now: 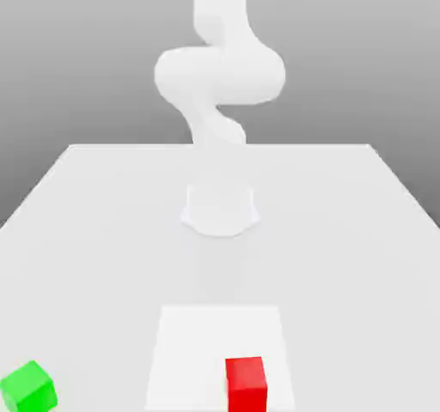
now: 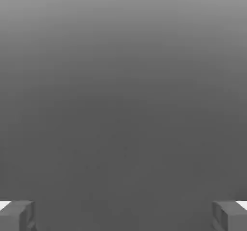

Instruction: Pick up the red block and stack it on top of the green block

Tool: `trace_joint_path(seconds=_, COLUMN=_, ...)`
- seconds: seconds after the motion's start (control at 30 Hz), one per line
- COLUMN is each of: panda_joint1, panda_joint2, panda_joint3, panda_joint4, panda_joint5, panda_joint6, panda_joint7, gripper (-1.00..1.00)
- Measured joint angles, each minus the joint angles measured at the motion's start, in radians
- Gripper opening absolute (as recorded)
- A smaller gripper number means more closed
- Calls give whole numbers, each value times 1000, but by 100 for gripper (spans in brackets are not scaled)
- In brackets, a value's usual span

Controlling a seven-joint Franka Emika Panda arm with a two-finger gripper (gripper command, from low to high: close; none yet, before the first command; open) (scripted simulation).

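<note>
Gripper (image 2: 123, 216) spread, empty. Red block (image 1: 247, 386) on the white square (image 1: 196, 350), well apart from green block (image 1: 30, 388); grasp, carry and stacking (everything, really) remain.

Smooth white rounded arm (image 1: 220, 75), dark grey fingers (image 2: 17, 216)

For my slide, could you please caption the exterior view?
Red block and green block apart, not yet stacked, before a white robot arm.

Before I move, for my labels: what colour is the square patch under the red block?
White, clearest in the exterior view.
</note>
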Motion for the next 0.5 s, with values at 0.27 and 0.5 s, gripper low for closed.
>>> trace_joint_path(seconds=0.27, panda_joint1=6, panda_joint2=296, panda_joint3=13, panda_joint4=-45, panda_joint5=-5, panda_joint6=109, panda_joint7=-5, gripper=0)
trace_joint_path(seconds=0.5, panda_joint1=12, panda_joint2=550, panda_joint3=23, panda_joint4=-84, panda_joint5=-10, panda_joint6=203, panda_joint7=-7, gripper=0)
